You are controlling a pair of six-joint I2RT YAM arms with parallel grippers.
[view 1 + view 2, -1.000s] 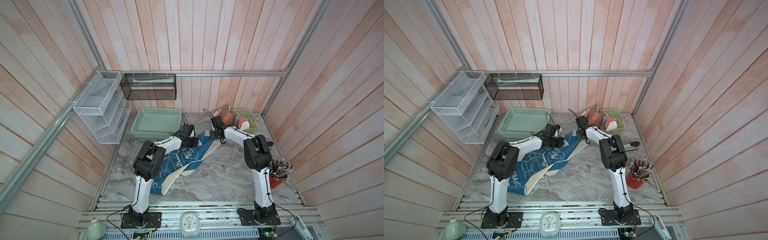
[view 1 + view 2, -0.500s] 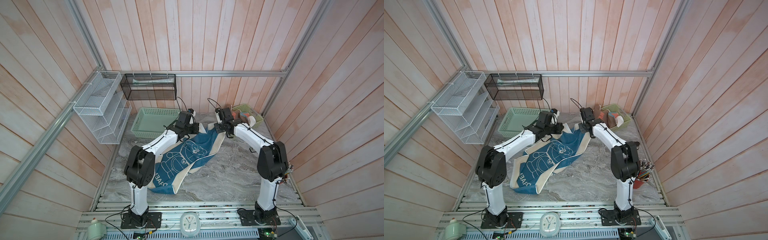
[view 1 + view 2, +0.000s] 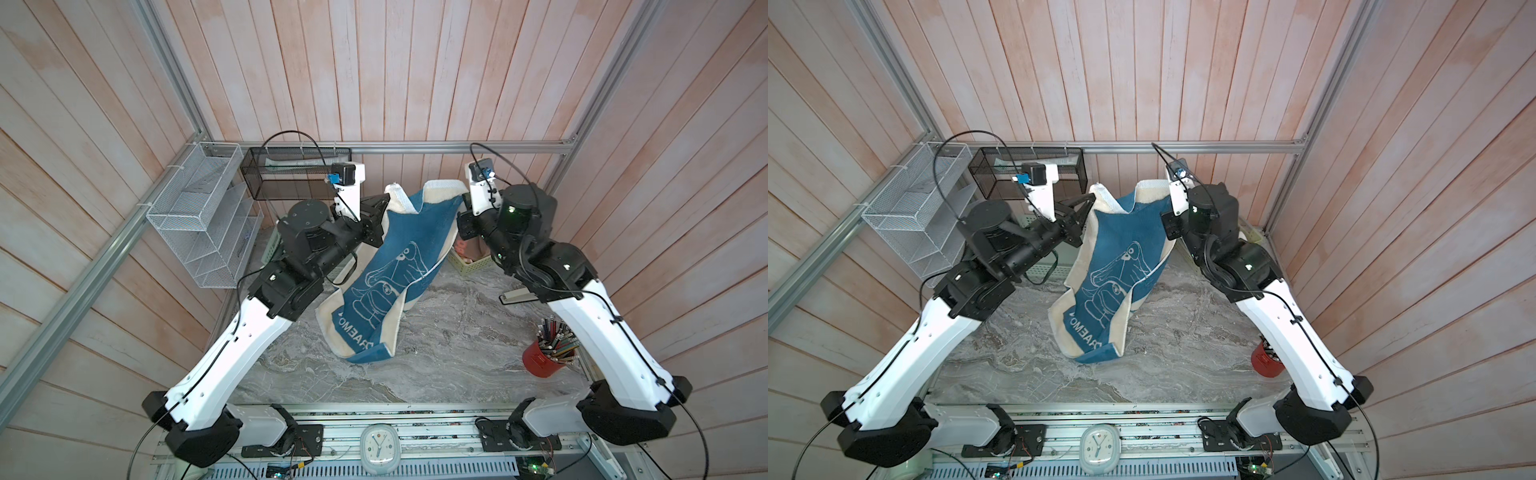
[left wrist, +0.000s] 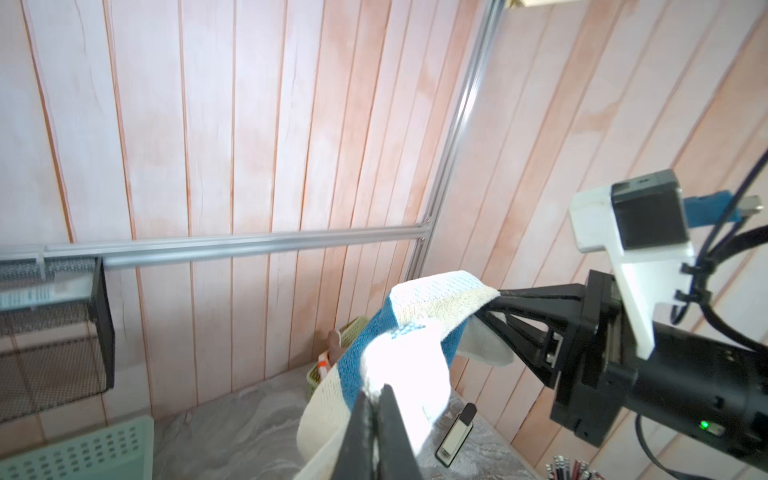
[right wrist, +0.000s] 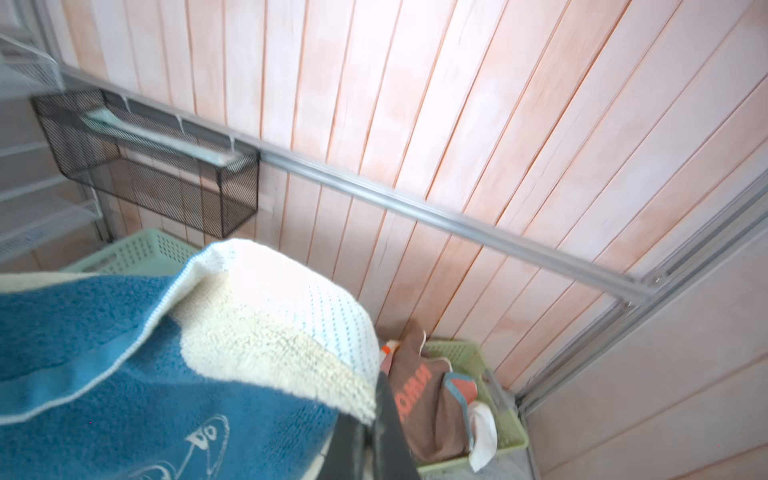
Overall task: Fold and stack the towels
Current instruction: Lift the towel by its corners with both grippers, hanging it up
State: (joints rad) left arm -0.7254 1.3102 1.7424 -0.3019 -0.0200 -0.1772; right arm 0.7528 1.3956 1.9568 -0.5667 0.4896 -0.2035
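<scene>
Both arms have gone up high, lifting the blue terry towel with cream edges and a cartoon drawing (image 3: 399, 266) off the grey marble tabletop (image 3: 457, 353). On the left, the left gripper (image 3: 385, 203) is pinched shut on one top corner. In the middle the towel hangs and sags, its bottom end near the tabletop. On the right, the right gripper (image 3: 462, 210) pinches the other top corner. Next it can probably be laid flat to fold. Far right, other towels (image 5: 428, 403) wait in a light green plastic basket (image 5: 515, 440).
</scene>
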